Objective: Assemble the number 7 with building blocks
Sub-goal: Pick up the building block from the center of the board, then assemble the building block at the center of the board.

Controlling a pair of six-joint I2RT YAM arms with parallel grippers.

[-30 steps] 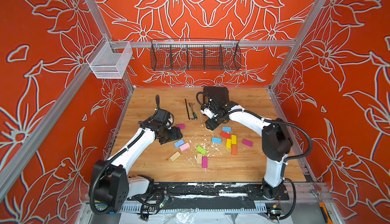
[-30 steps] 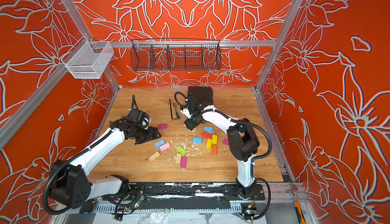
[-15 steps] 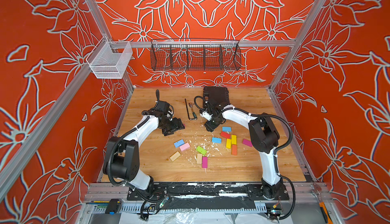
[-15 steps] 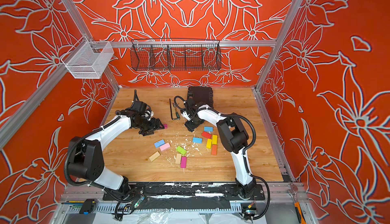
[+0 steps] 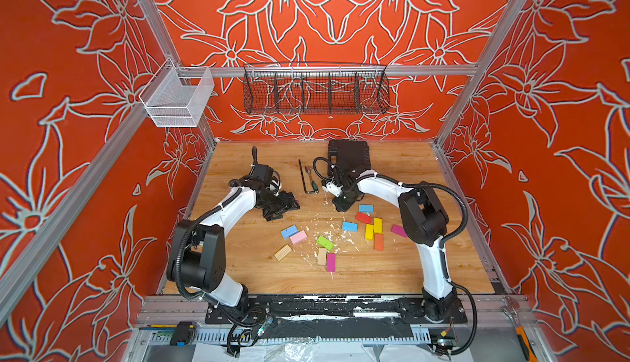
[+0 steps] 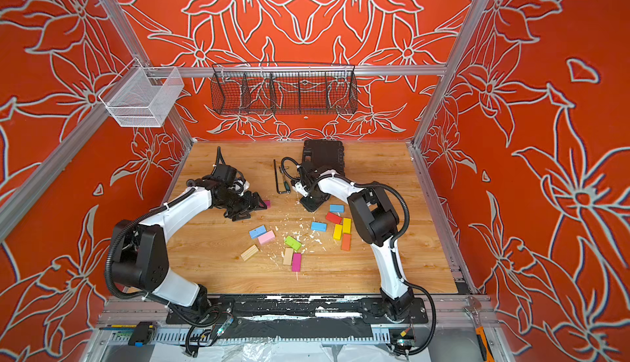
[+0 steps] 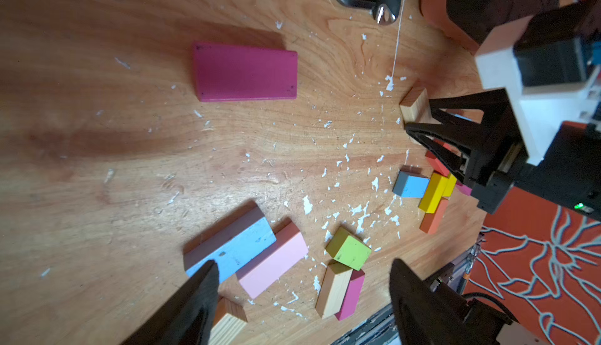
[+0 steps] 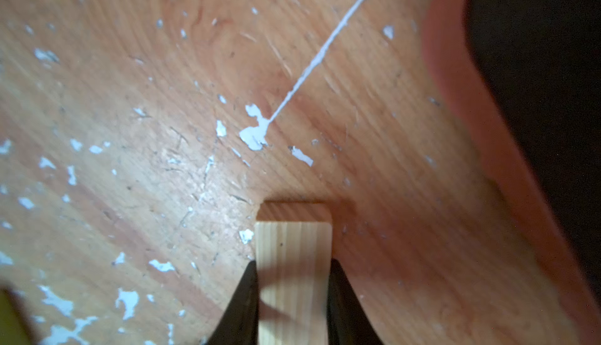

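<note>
Reaching toward the far edge of the table, the right claw sits low just in front of the black case in both top views, and whatever it grips is hidden under it. The left claw has moved a little farther out, left of the table's middle, where a magenta block shows just beside it in a top view. The other building blocks lie scattered across the middle and toward the right edge, with no number 7 laid out yet.

From the left wrist, the left claw's jaws stand wide with nothing between them. The magenta block lies flat ahead, apart from both fingertips. Across the table the right claw pinches a plain wood block.

From the right wrist, the jaws that stood wide a second ago now press both long sides of the plain wood block, which appears to rest flat on the table.

The right arm's pick looks made but not lifted, so placing has yet to begin. The left arm seems to be lining up on the magenta block.
</note>
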